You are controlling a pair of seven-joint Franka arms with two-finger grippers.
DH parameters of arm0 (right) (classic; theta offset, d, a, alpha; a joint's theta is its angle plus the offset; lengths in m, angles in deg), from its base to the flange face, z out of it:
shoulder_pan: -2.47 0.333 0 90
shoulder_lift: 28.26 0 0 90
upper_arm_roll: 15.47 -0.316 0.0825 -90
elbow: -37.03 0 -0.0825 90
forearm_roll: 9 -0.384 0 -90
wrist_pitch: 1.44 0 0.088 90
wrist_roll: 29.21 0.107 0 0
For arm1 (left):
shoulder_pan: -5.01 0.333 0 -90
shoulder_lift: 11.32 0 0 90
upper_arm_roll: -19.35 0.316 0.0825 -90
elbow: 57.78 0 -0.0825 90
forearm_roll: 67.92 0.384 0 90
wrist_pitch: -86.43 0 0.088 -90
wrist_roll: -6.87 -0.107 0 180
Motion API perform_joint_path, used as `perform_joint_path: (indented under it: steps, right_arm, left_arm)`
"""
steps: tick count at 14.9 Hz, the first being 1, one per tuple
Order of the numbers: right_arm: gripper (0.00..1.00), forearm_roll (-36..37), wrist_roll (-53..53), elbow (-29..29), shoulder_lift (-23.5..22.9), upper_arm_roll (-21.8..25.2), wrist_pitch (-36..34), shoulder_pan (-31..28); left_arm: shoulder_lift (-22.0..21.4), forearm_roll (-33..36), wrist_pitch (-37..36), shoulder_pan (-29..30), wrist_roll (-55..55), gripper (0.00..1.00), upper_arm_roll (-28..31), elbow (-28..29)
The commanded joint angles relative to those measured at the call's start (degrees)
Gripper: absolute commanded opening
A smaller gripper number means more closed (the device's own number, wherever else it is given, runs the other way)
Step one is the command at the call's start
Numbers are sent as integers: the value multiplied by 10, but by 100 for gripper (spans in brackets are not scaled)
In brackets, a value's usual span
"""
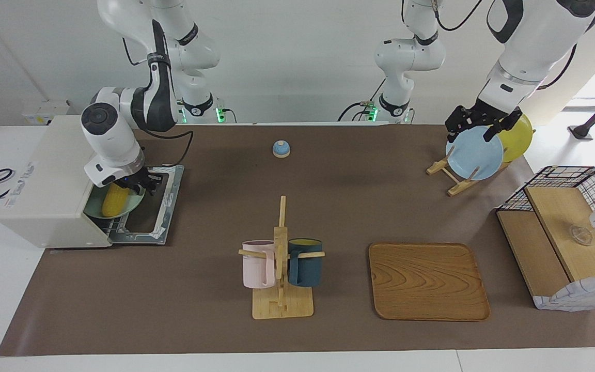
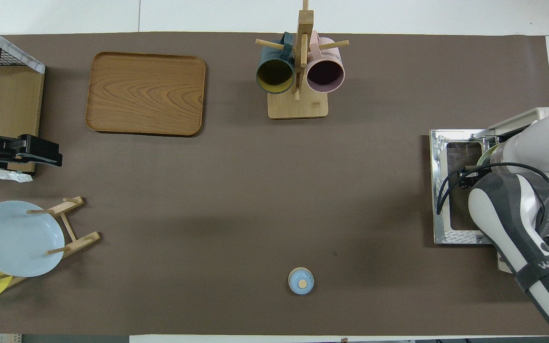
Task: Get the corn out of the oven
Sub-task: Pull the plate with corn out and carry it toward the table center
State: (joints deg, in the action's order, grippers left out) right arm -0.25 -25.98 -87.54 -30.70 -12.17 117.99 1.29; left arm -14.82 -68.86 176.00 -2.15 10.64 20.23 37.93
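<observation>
At right arm's end of desk, oven (image 1: 44,191) door open; corn (image 1: 115,200) lies on green plate (image 1: 96,209) at mouth. Right gripper (image 1: 131,187) at plate's rim, jaws' state unclear. Left gripper (image 1: 478,124) waits high beside plate rack (image 1: 450,178), jaws open. Risk: round corn rolls, slips from grasp.

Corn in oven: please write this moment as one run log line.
corn: on plate in open oven | right gripper: at plate's rim | left gripper: waits high beside plate rack

The oven (image 1: 49,191) is seen at the right arm's end of the counter (image 1: 215,206), its door (image 1: 155,206) folded down. The corn (image 1: 114,200) lies on a green plate (image 1: 93,209) in its mouth, with the right claw (image 1: 131,185) at the plate's rim. The left claw (image 1: 478,126) is held high beside the blue plate (image 1: 475,155).
</observation>
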Motion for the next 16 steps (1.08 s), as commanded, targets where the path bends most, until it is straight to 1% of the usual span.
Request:
perform_joint_path:
  steps: [1, 5, 7, 9, 11, 13, 15, 16]
  right_arm:
    - [0, 12, 8, -16, 21, -5, 3, -1]
    - [0, 13, 7, -2, 21, -8, -42, 23]
    - [0, 13, 7, 37, 12, -8, -82, 56]
    - [0, 13, 6, 115, -12, -8, -146, 103]
    - [0, 13, 8, 163, -27, -8, -184, 168]
    - [0, 5, 42, 186, -34, -8, -189, 221]
    - [0, 3, 128, 225, -61, -11, -187, 284]
    - [0, -9, 150, 238, -74, -12, -183, 306]
  left_arm:
    - [-18, 9, 13, -2, 5, 100, 1, 22]
    - [-18, 9, 13, -3, 4, 100, 2, 20]
    - [-18, 9, 13, -4, 3, 100, 2, 21]
    - [-18, 9, 13, -3, 3, 100, 2, 21]
    - [-18, 9, 13, -1, 3, 100, 2, 21]
    - [-18, 9, 12, -1, 3, 100, 2, 21]
    - [-18, 9, 11, 0, 3, 100, 2, 21]
    - [-18, 9, 11, 1, 3, 100, 2, 22]
